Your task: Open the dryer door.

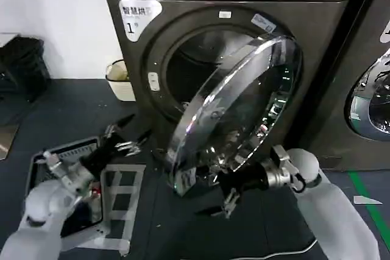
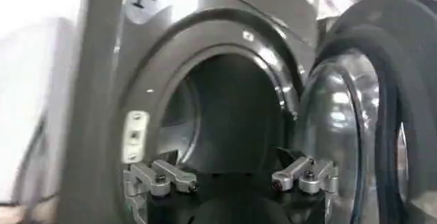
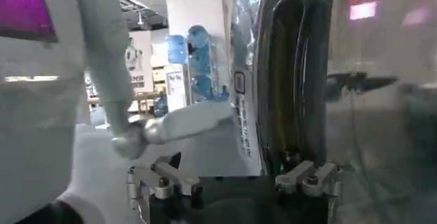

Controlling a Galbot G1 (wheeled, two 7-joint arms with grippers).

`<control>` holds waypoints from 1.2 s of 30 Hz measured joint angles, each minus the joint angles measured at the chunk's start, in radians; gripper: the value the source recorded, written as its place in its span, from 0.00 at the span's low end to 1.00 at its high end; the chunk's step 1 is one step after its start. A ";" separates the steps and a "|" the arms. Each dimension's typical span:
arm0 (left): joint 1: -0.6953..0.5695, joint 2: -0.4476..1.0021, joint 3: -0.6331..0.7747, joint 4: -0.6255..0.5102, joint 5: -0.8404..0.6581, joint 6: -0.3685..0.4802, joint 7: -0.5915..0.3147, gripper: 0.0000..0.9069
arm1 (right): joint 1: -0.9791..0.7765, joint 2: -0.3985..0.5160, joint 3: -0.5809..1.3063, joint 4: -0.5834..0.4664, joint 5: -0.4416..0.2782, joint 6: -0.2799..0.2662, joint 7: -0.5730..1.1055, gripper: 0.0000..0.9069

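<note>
The dryer door point(image 1: 234, 114) is swung partly open. The right gripper point(image 1: 226, 202) is held under its rim, jaws apart. The left gripper point(image 1: 125, 141) is kept nearby, jaws apart.

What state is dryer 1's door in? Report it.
Open. The dryer door has swung clear of the drum opening, hinged on its right; the dark drum interior shows.
</note>
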 joint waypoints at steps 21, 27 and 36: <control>-0.359 -0.014 0.464 0.146 0.011 -0.025 0.033 1.00 | -0.328 -0.038 0.634 -0.032 0.066 0.080 0.001 1.00; -0.415 -0.049 0.539 0.158 0.019 -0.024 0.042 1.00 | -0.382 -0.023 0.841 -0.065 0.077 0.087 0.005 1.00; -0.450 -0.070 0.628 0.144 0.025 -0.029 0.041 1.00 | -0.444 0.028 1.144 -0.067 0.135 0.073 0.219 1.00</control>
